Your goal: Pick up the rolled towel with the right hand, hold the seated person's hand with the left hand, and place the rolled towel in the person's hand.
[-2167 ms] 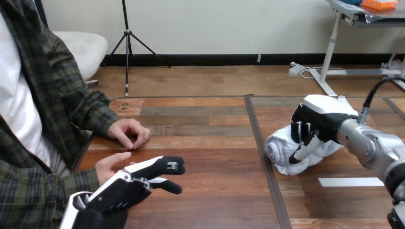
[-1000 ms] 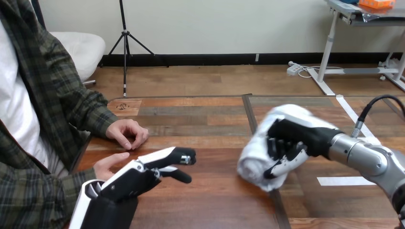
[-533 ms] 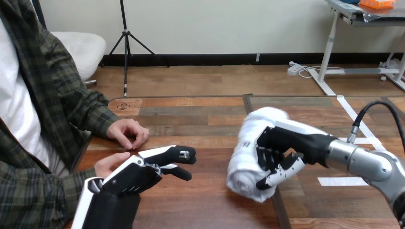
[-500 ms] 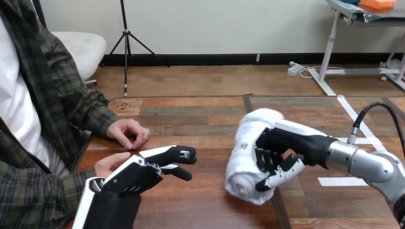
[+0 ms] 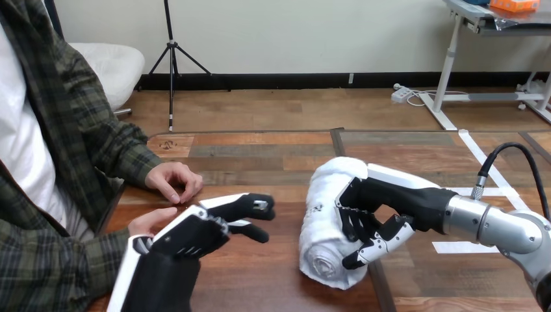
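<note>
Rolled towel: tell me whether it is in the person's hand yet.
No: the rolled towel sits in the right hand's curled fingers, well apart from the person's nearer hand.

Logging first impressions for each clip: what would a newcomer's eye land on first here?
The white rolled towel, over the centre-right of the wooden table, gripped by the robot's black-and-white right hand. Next, the left hand, fingers extended, at lower left, partly covering the person's nearer hand.
</note>
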You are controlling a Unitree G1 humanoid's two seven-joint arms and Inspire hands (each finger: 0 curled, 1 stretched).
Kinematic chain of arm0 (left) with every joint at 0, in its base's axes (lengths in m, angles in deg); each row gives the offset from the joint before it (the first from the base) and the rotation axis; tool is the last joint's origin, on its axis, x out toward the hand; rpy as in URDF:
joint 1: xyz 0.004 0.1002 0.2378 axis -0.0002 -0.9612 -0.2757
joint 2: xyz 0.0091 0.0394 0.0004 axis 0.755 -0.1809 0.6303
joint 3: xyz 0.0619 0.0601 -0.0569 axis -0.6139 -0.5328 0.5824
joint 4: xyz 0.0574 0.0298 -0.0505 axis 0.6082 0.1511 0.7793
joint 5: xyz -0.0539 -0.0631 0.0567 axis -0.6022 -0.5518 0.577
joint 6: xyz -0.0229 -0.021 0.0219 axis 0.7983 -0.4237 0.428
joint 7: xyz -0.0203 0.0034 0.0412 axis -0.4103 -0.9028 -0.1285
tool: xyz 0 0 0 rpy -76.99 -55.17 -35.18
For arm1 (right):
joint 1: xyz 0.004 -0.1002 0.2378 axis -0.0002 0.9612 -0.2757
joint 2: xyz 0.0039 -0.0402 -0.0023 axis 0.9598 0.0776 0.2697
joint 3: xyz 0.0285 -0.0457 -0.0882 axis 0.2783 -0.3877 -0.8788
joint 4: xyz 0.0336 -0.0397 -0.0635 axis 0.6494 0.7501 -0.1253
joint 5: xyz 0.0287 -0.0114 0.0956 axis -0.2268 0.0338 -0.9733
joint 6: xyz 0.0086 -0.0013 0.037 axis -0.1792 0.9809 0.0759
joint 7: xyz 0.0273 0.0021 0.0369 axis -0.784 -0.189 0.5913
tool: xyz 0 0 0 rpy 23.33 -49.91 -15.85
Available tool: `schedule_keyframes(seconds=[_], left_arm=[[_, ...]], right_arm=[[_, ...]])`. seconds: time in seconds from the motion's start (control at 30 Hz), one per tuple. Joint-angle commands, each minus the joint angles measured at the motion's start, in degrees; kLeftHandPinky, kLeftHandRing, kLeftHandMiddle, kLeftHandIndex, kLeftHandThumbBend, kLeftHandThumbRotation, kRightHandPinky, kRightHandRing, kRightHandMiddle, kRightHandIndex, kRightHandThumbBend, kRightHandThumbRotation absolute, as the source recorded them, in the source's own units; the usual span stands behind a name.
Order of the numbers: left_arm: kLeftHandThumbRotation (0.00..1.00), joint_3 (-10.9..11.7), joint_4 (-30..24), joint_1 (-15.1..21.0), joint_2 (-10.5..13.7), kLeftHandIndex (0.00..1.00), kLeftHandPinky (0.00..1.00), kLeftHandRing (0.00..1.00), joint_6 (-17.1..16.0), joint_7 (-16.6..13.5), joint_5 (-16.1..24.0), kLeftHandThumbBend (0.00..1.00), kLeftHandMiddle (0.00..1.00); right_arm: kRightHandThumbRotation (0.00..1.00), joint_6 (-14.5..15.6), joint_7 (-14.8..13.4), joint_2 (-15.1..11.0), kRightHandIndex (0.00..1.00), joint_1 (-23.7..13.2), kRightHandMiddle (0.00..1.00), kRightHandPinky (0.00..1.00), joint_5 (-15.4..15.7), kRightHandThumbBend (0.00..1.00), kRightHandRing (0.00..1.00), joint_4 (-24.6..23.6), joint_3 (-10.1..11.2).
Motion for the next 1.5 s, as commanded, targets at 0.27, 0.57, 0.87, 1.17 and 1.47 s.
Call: schedule_keyframes(seconds=[0.27, 0.57, 0.87, 1.17, 1.47], left_arm=[[0.46, -0.7, -0.7, 4.1, 0.2, 0.68, 0.55, 0.7, 1.0, 0.7, -0.9, 1.0, 0.73], [0.44, -0.7, -0.6, 3.8, 0.5, 0.68, 0.56, 0.7, 1.6, 1.4, -2.8, 1.0, 0.72], [0.45, 0.0, -0.2, 3.3, 0.2, 0.68, 0.56, 0.7, 0.6, 1.4, -2.3, 1.0, 0.73], [0.45, 0.7, 0.1, 3.0, -0.2, 0.68, 0.57, 0.7, 0.2, 1.2, -1.9, 1.0, 0.73], [0.46, 0.9, -0.1, 3.5, 0.4, 0.69, 0.56, 0.7, 0.3, 1.9, -2.4, 1.0, 0.73]], right_arm=[[0.02, -4.0, 0.7, -2.6, 0.3, -0.7, 0.28, 0.15, -2.8, 0.74, 0.2, -5.2, 2.5], [0.06, -4.5, 4.3, -2.8, 0.4, -1.4, 0.37, 0.23, -6.9, 0.82, 0.28, -5.0, 4.0], [0.14, -4.1, 4.8, -4.4, 0.51, -2.8, 0.47, 0.33, -6.7, 0.88, 0.39, -6.3, 4.7], [0.26, -4.0, 7.3, -6.2, 0.58, -5.3, 0.55, 0.43, -7.6, 0.9, 0.49, -8.0, 5.1], [0.36, -5.2, 13.8, -7.1, 0.64, -8.1, 0.61, 0.54, -11.4, 0.95, 0.57, -9.1, 5.5]])
